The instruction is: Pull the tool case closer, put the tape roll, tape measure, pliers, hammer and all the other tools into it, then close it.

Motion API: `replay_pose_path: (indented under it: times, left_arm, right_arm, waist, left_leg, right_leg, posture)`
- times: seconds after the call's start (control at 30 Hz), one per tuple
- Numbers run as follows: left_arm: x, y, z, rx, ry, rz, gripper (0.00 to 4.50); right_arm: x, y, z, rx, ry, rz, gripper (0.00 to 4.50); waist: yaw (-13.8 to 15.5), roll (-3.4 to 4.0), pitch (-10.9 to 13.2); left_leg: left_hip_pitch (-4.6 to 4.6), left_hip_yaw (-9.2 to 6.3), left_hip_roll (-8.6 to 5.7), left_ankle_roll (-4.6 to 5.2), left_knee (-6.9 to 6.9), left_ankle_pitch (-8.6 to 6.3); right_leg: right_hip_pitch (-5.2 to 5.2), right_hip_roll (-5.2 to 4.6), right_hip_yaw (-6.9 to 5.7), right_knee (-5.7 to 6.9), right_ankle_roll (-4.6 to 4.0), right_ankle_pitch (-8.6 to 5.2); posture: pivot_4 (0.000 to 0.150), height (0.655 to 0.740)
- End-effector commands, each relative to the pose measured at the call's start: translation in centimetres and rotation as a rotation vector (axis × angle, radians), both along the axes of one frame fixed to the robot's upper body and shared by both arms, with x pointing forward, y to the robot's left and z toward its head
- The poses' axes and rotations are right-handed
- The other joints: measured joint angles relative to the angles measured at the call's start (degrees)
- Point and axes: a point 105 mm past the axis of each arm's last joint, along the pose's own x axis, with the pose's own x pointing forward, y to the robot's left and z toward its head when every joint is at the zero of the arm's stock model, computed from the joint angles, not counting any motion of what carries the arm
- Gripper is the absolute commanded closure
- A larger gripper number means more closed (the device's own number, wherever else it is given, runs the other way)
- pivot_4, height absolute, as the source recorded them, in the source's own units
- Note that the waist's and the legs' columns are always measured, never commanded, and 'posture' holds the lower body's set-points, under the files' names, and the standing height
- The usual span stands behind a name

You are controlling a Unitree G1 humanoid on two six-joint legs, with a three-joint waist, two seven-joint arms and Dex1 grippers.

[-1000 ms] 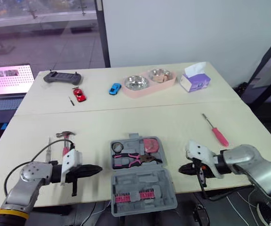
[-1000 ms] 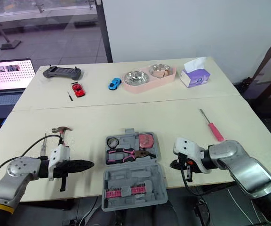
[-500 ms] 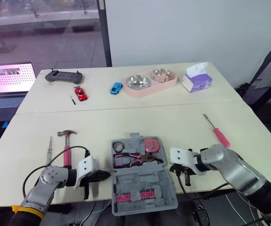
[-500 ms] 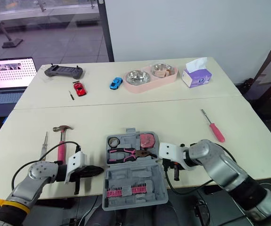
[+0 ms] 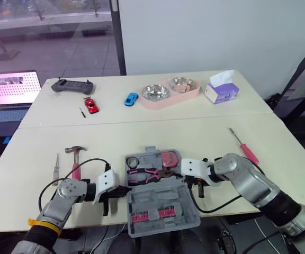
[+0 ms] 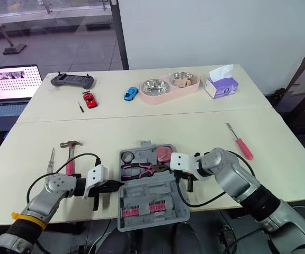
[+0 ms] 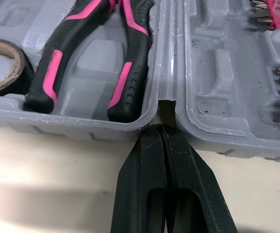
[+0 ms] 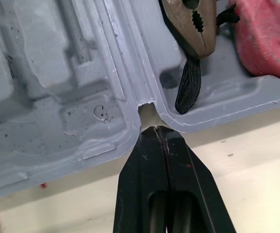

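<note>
Left eye view: hammer (image 5: 75,162) x1

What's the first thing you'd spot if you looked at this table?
The open grey tool case at the table's near edge stands out, with pink-handled pliers lying inside. The left claw and right claw, both shut, point their tips at its hinge from either side. A pink-handled hammer lies on the table to the case's left, and a pink screwdriver to its right.
</note>
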Motion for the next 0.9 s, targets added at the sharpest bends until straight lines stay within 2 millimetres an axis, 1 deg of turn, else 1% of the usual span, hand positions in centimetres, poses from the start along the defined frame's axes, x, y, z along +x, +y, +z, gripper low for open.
replay_pose_path:
  times: [0.03, 0.13, 0.2, 0.27, 0.43, 0.53, 0.73, 0.9]
  left_arm:
    - [1.7, 0.2, 1.0, -0.018, -0.036, 0.036, 4.44]
    - [3.8, 0.6, 2.6, -0.004, -0.082, 0.033, 4.44]
    - [4.9, 0.8, 3.3, 0.009, -0.095, 0.031, 4.44]
    - [5.6, 0.8, 3.7, -0.001, -0.08, 0.021, 4.44]
    - [6.5, 0.3, 3.8, -0.005, -0.087, 0.015, 4.44]
    - [6.6, -0.1, 3.6, -0.004, -0.085, -0.003, 4.44]
    - [6.5, -0.9, 2.8, -0.007, -0.073, -0.014, 4.44]
    - [5.7, -1.6, 2.3, -0.033, -0.051, -0.036, 4.44]
  right_arm:
    - [0.8, 1.5, 1.2, 0.036, -0.062, 0.046, 4.5]
    - [1.5, 1.9, 1.6, 0.072, -0.077, 0.026, 4.5]
    - [3.1, 1.7, 1.9, 0.074, -0.137, -0.02, 4.5]
    - [4.5, 1.4, 2.1, 0.065, -0.197, -0.051, 4.5]
    - [5.4, 1.5, 2.2, 0.094, -0.203, -0.073, 4.5]
    - [5.6, 1.2, 1.8, 0.071, -0.196, -0.072, 4.5]
    - [4.8, 0.6, 1.2, 0.052, -0.159, -0.063, 4.5]
    - [4.1, 0.8, 1.0, 0.054, -0.142, -0.058, 4.5]
  waist:
    - [0.01, 0.0, 0.0]
    - [0.02, -0.02, 0.01]
    - [-0.08, -0.03, 0.01]
    - [-0.24, -0.03, 0.01]
    - [-0.42, -0.03, 0.01]
    - [-0.47, -0.04, 0.02]
    - [-0.08, -0.04, 0.02]
    - [-0.06, -0.04, 0.02]
  left_leg:
    - [0.0, 0.0, 0.0, 0.0, 0.0, 0.0]
    - [0.0, -0.01, 0.0, -0.04, 0.02, 0.02]
    - [-0.01, -0.03, 0.01, -0.06, 0.04, 0.04]
    - [-0.01, -0.02, 0.0, -0.06, 0.03, 0.04]
    - [-0.02, 0.11, -0.01, -0.06, 0.0, 0.04]
    - [-0.02, 0.16, -0.01, -0.05, 0.0, 0.04]
    - [-0.02, 0.16, -0.02, -0.05, 0.03, 0.04]
    - [-0.03, 0.16, -0.04, -0.05, 0.04, 0.04]
  right_leg:
    - [0.0, 0.01, 0.0, 0.01, 0.0, 0.0]
    - [-0.01, 0.05, -0.01, 0.04, -0.02, 0.02]
    - [-0.02, 0.11, -0.01, 0.06, -0.03, 0.06]
    - [-0.04, 0.13, -0.01, 0.07, 0.03, 0.09]
    - [-0.1, 0.14, 0.11, 0.07, 0.19, 0.19]
    - [-0.13, 0.14, 0.15, 0.09, 0.2, 0.19]
    - [-0.12, 0.14, 0.18, 0.13, 0.2, 0.19]
    - [-0.1, 0.14, 0.19, 0.14, 0.21, 0.2]
  posture:
    - [0.15, 0.74]
    - [0.15, 0.74]
    - [0.15, 0.74]
    - [0.15, 0.74]
    - [0.15, 0.74]
    - [0.15, 0.74]
    - [0.15, 0.74]
    - [0.15, 0.74]
